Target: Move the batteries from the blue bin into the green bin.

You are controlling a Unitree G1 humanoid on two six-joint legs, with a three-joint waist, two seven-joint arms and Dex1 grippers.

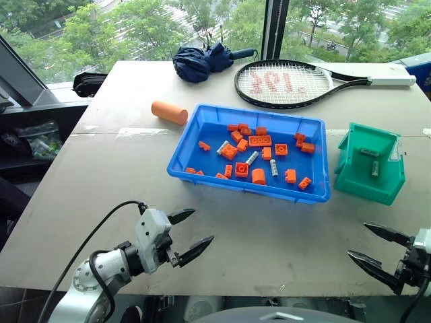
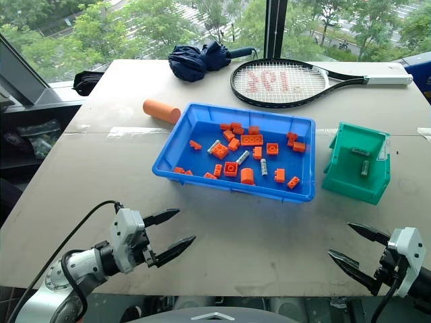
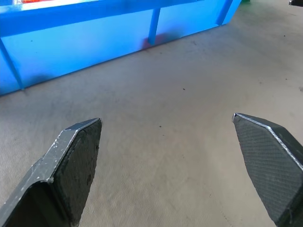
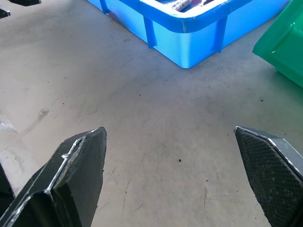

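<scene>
A racket [image 1: 286, 83], a folded umbrella [image 1: 202, 62] and an orange tube [image 1: 169, 112] are seen on the table [image 1: 121, 182] beyond the blue bin [image 1: 316, 192]. Three batteries [image 1: 252, 158] lie among orange bricks [image 1: 260, 140] there, long axes running mostly toward the far edge. Two more [image 1: 374, 169] rest in the green bin [image 1: 367, 185], just right. Both the left gripper [image 1: 190, 234] and right gripper [image 1: 377, 249] are held wide apart, empty, above bare tabletop. A battery end is shown over the blue rim by the right wrist view.

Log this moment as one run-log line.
left gripper open, empty | right gripper open, empty | batteries in blue bin | some in green bin
</scene>
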